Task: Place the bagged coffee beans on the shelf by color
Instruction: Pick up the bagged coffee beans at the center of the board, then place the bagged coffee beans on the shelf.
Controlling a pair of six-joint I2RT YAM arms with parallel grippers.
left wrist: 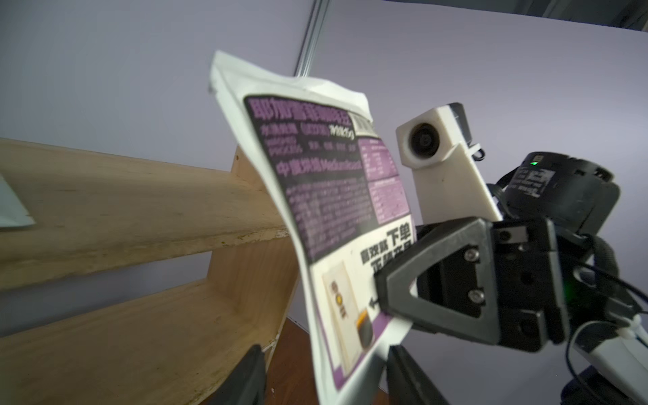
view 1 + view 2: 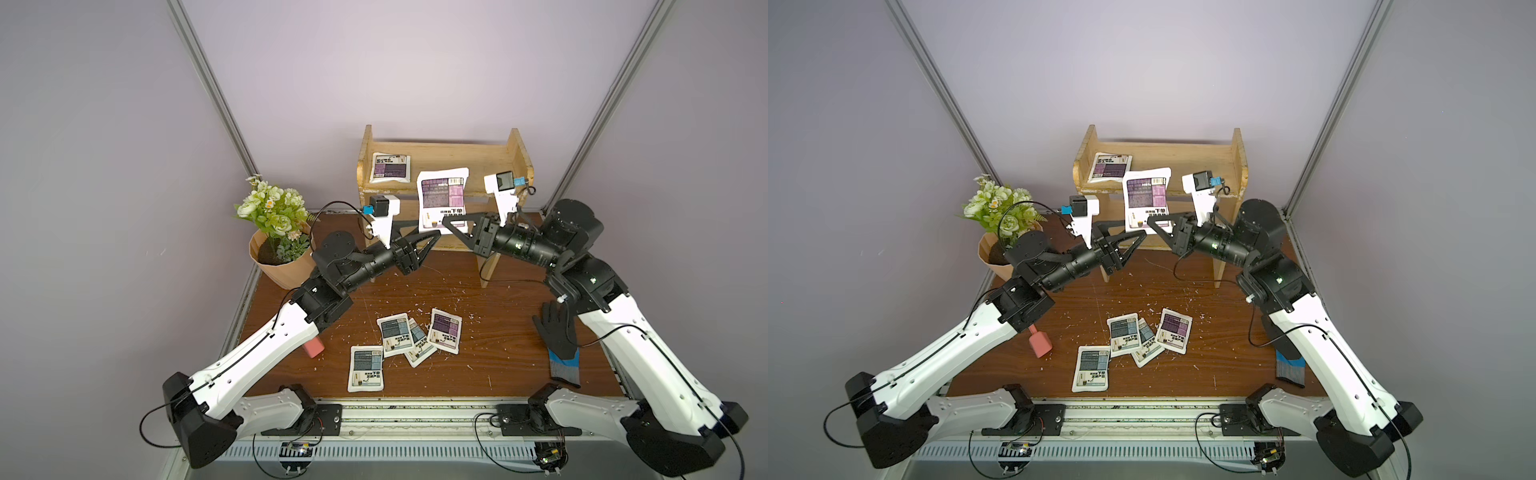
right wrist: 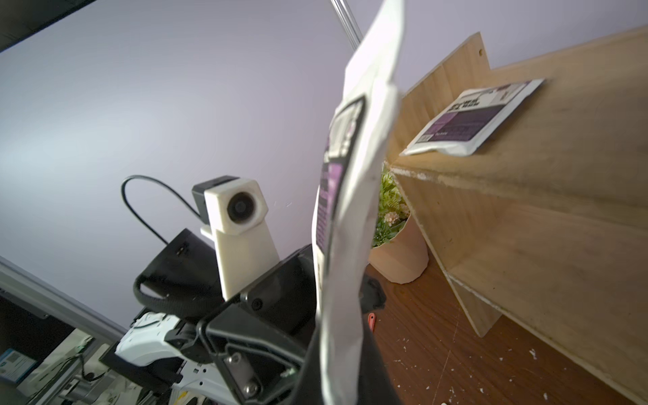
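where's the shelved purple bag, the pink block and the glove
shelved purple bag [image 2: 390, 167], in a top view, on its dark label
pink block [image 2: 1040, 344], in a top view, on its upper face
glove [image 2: 556, 338], in a top view, on its black palm

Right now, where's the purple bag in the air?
In both top views, the purple bag is upright before the shelf, pinched by the right tool.

Shelf [image 2: 517, 158] (top): purple pouch [image 2: 390, 167]; raised pouch [image 2: 441, 195] upright; 4 loose pouches [image 2: 395, 334] flat.

Three purple pouches [image 2: 390, 168] [image 2: 443, 195] [image 2: 445, 331]; three grey-blue pouches [image 2: 395, 334] [image 2: 417, 348] [image 2: 366, 369]; one shelf [image 2: 457, 160]; one flower pot [image 2: 286, 272]; one glove [image 2: 557, 332]; one pink block [image 2: 313, 347].
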